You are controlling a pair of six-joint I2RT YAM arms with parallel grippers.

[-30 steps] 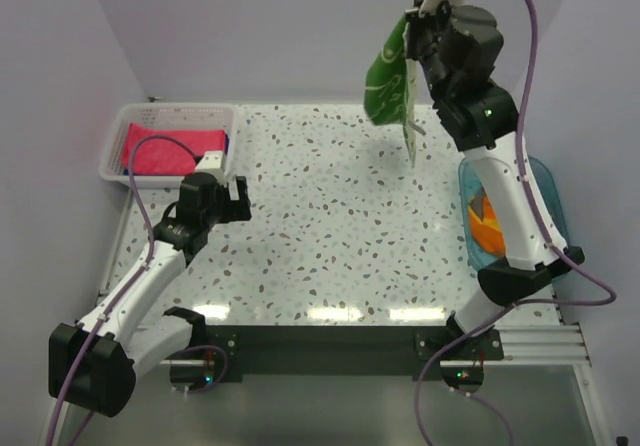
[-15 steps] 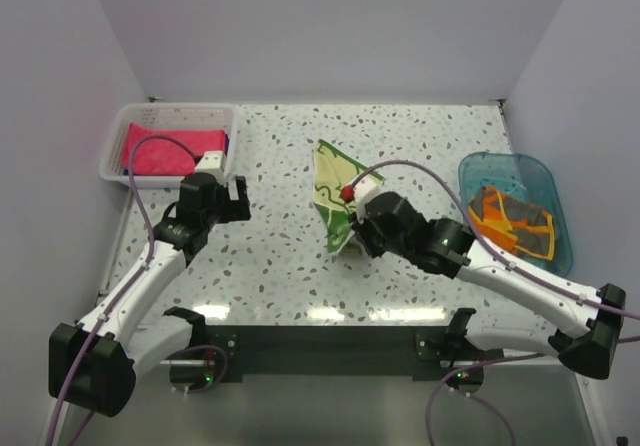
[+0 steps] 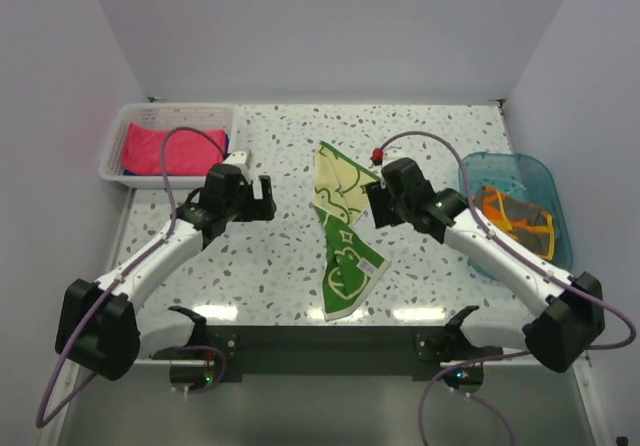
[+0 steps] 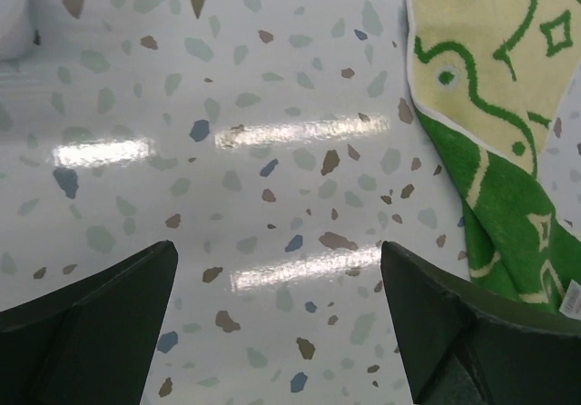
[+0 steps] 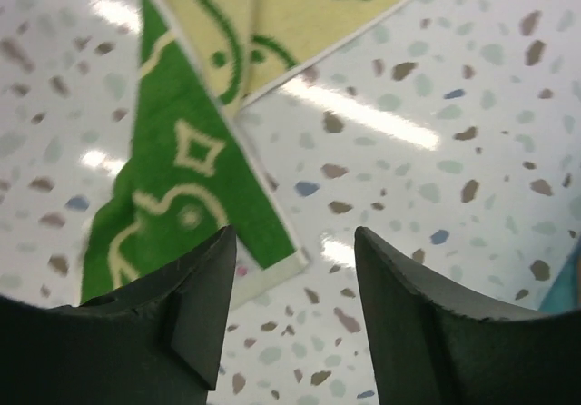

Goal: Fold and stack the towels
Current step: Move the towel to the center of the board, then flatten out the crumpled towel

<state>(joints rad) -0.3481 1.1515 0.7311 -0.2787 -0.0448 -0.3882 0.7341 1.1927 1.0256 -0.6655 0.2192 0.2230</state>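
Moved since a second ago: left hand (image 3: 262, 201) closer to the middle of the table (image 3: 440, 136); green-and-yellow towel (image 3: 343, 241) down out of the air and onto the table; right hand (image 3: 373, 206) down from high at the back, grip on the towel let go.

Far left, at the back corner: white slotted basket (image 3: 113, 151), plain pink towel (image 3: 145, 151) inside.

Right of the basket: left hand, fingers spread wide, nothing between them, over bare speckled table, the towel's edge off to its right in the wrist view.

Middle: green-and-yellow towel flat on the table as a long narrow strip, running from the back toward the near edge. Pale yellow side up at the far end, green side up at the near end, partly lapped over itself.

Just right of the strip's far half: right hand, fingers parted, empty, above the table beside the towel's edge.

Far right: clear blue tub (image 3: 510, 162), dark grey towel with orange trim (image 3: 525, 228) crumpled inside.
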